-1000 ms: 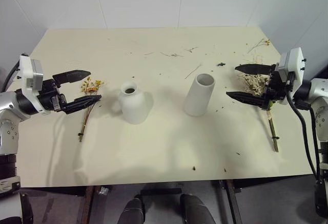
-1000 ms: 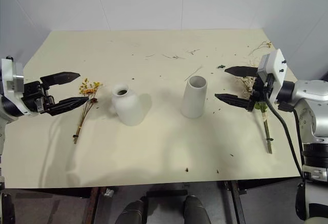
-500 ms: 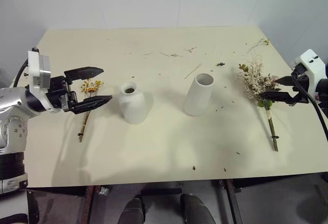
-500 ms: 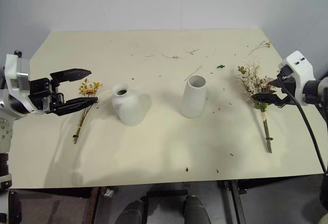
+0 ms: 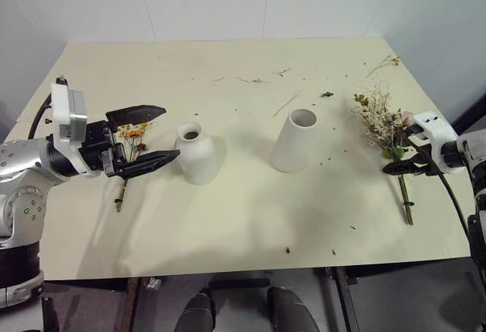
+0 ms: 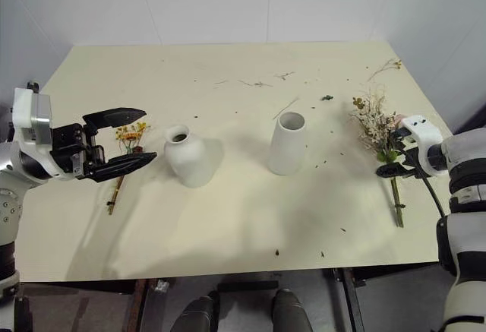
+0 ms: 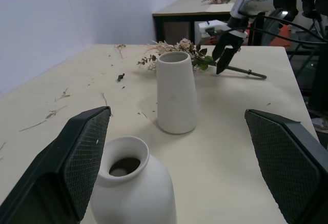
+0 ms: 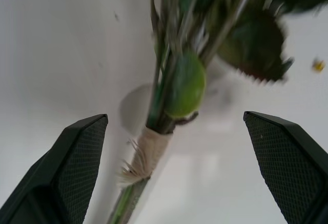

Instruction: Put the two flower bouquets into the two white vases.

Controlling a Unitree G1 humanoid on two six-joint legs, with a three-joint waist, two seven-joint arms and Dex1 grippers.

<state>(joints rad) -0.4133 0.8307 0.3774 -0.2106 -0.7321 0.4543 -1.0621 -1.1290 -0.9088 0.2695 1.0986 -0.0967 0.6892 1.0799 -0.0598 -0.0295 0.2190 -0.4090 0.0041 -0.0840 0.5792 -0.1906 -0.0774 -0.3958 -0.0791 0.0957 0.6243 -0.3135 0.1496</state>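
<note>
Your right end effector (image 5: 404, 166) has dropped, released, straddling the large bushy beige-and-green bouquet (image 5: 383, 123); left end effector (image 5: 152, 137) is released too.

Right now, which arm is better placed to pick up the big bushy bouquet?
The right. The right gripper hangs open directly over the large bouquet, near its wrapped stems. The left gripper is open at the table's opposite side, by the small bouquet and the rounded vase.

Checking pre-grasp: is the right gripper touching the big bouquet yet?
Apart. In the right wrist view the right gripper is open, both fingers standing clear either side of the large bouquet, which lies on the table.
</note>
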